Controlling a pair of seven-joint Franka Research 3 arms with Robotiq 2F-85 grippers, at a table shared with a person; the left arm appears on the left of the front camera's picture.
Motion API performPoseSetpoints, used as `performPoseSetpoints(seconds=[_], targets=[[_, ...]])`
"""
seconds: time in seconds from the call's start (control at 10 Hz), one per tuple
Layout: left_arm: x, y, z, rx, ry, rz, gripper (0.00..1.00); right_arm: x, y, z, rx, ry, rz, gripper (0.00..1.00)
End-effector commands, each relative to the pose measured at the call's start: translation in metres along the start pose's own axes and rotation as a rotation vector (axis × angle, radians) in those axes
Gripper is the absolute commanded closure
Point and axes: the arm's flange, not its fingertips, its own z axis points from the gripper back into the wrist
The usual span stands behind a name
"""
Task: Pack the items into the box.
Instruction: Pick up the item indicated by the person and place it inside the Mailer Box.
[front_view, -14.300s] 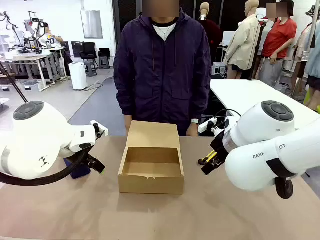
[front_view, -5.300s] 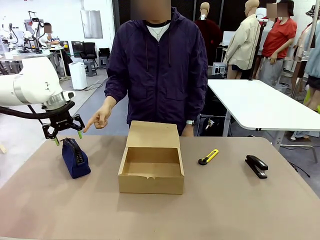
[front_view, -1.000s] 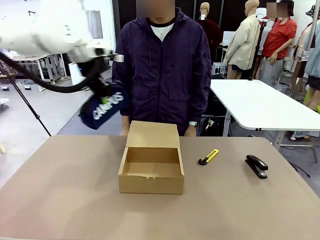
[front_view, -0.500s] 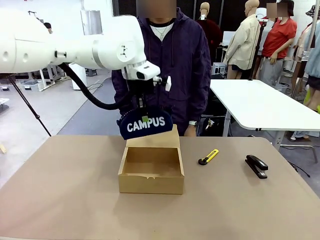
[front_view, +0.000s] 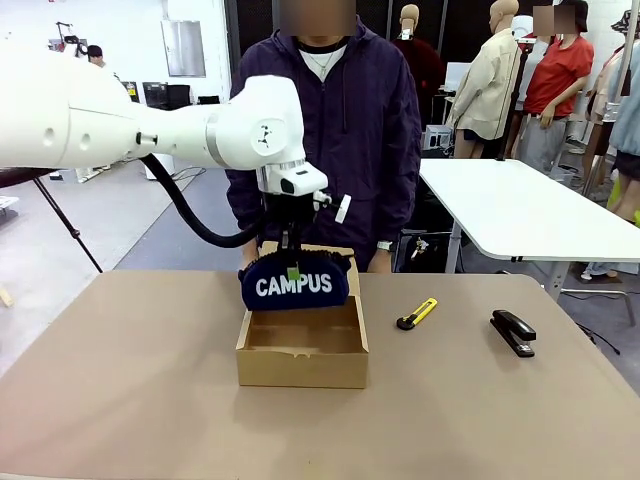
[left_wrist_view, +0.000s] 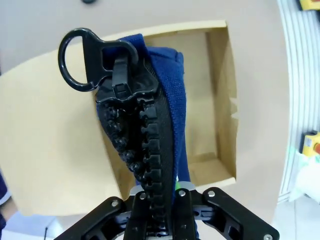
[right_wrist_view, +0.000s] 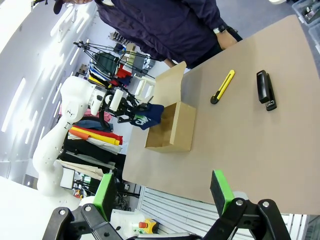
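the left gripper (front_view: 291, 258) hangs over the middle of the table (front_view: 140, 400), clamped tight on the top edge of the navy zip pouch (front_view: 293, 286), which hangs long side level with its white "campus" lettering facing the robot's side. the pouch sits directly over the open cardboard box (front_view: 300, 368), and in the front view its lower edge reaches about to the box's rim; whether it touches the floor of the box cannot be told. the box's flap lid stands up behind the pouch, and a person (front_view: 330, 130) in a dark purple jacket stands just beyond it at the far edge of the table. in the left wrist view the left gripper (left_wrist_view: 160, 194) pinches the pouch (left_wrist_view: 170, 105) along its chunky black zip, which runs away from the fingers to a black ring pull, with the brown inside of the box (left_wrist_view: 222, 100) beneath. the yellow-and-black utility knife (front_view: 417, 314) lies on the table to the right of the box, apart from it, and the black stapler (front_view: 512, 332) lies farther right, apart from the knife. the right gripper (right_wrist_view: 162, 192) has its green-padded jaws spread wide with nothing between them, off the near side of the table, looking across at the box (right_wrist_view: 182, 125), the pouch (right_wrist_view: 148, 118), the knife (right_wrist_view: 222, 86) and the stapler (right_wrist_view: 265, 90).
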Motion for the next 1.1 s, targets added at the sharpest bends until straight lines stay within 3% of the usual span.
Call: performPoseSetpoints(seconds=[0.0,0.7,0.8,1.0], targets=[[0.002,0.002,-0.014,-0.092,-0.01,-0.053,1.0,0.004,0.002,-0.001,0.028,-0.024,0.024,0.0],[0.031,0.015,-0.073,-0.201,0.085,-0.078,1.0,0.004,0.002,-0.001,0.028,-0.024,0.024,0.0],[0.031,0.016,-0.073,-0.209,0.092,-0.078,0.84,0.004,0.002,-0.001,0.028,-0.024,0.024,0.0],[0.031,0.016,-0.072,-0.224,0.105,-0.076,0.0,0.004,0.002,-0.001,0.028,-0.024,0.024,0.0]])
